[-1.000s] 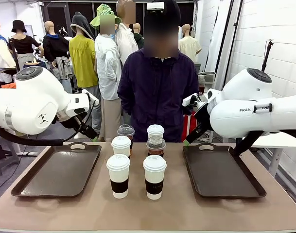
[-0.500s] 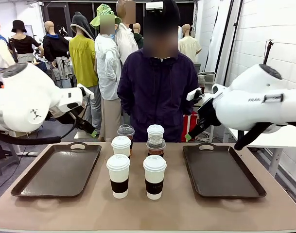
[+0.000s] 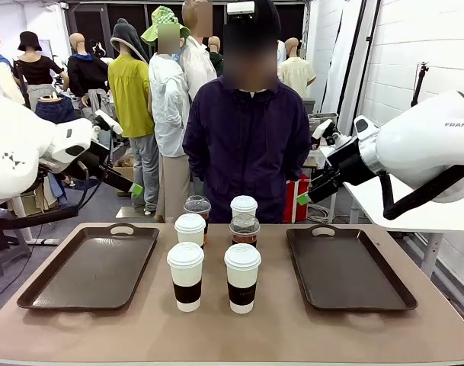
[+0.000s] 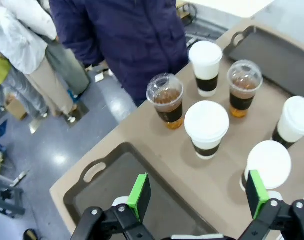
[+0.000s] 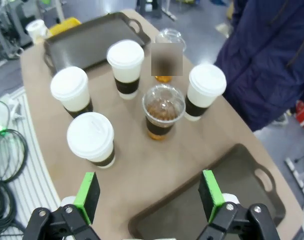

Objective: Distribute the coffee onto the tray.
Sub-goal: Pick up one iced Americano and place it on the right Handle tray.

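The six upright cups (image 3: 186, 274) are found grouped mid-table between the left tray (image 3: 94, 271) and the right tray (image 3: 346, 271), below the left gripper (image 4: 197, 194) and the right gripper (image 5: 148, 194), both spread wide, empty and judged about equally near.

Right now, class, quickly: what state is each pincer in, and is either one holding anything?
Left pincer: open, holding nothing.
Right pincer: open, holding nothing.
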Robot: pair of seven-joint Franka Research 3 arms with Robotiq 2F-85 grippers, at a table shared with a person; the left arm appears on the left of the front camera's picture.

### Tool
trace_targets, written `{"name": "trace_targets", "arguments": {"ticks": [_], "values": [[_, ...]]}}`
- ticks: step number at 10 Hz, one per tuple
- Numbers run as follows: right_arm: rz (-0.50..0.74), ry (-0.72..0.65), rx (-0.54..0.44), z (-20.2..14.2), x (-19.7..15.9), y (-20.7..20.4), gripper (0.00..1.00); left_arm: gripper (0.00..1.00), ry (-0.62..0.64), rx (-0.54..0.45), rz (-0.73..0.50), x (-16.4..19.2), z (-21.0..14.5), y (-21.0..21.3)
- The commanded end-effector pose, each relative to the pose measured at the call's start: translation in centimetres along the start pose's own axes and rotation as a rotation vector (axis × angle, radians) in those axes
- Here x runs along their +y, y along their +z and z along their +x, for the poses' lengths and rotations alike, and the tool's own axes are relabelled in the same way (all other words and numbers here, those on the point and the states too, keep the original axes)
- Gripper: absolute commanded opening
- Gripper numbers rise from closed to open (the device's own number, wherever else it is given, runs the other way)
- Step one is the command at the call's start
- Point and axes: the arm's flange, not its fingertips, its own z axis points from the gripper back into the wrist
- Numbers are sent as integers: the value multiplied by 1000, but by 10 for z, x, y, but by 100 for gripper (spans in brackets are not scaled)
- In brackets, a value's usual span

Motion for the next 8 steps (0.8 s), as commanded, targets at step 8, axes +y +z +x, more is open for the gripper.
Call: {"name": "trace_targets", "arguments": {"ticks": [8], "values": [[61,1,-39,9,-14,1,100,100,67,-29,-50,10,-9,-10]]}}
